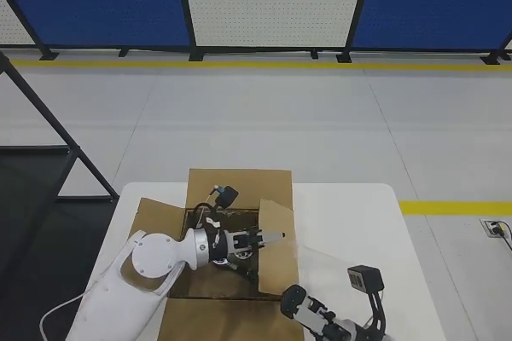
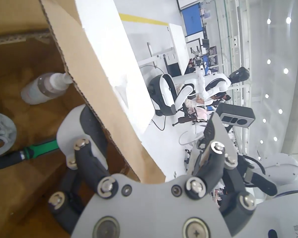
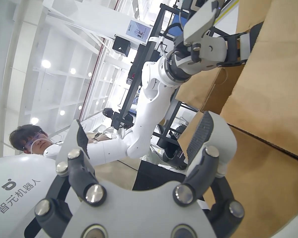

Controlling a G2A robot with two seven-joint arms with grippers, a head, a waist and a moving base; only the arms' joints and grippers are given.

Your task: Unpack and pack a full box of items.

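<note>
Box: an open brown cardboard carton sits on the white table, its flaps folded outward except for one. That one flap, on the box's right side, leans inward over part of the opening, and it is what stands in your way. Your left gripper straddles it, jaws apart, with one finger inside the box and the other outside. You cannot tell whether either pad touches the cardboard.

Inside the box, on its floor, lies a small bottle of brownish liquid with a white cap, resting on its side near the base of the leaning flap. Near it is a grey spool. Just beside the spool lies a green-handled tool, whose handle runs behind the inner finger.

Your right gripper sits outside the box, just beside the wall at the corner nearest the robot. Its jaws are wide apart and hold nothing.

Far beyond the box, blue partition panels line the floor.

Any print on the bottle is too small to tell.
</note>
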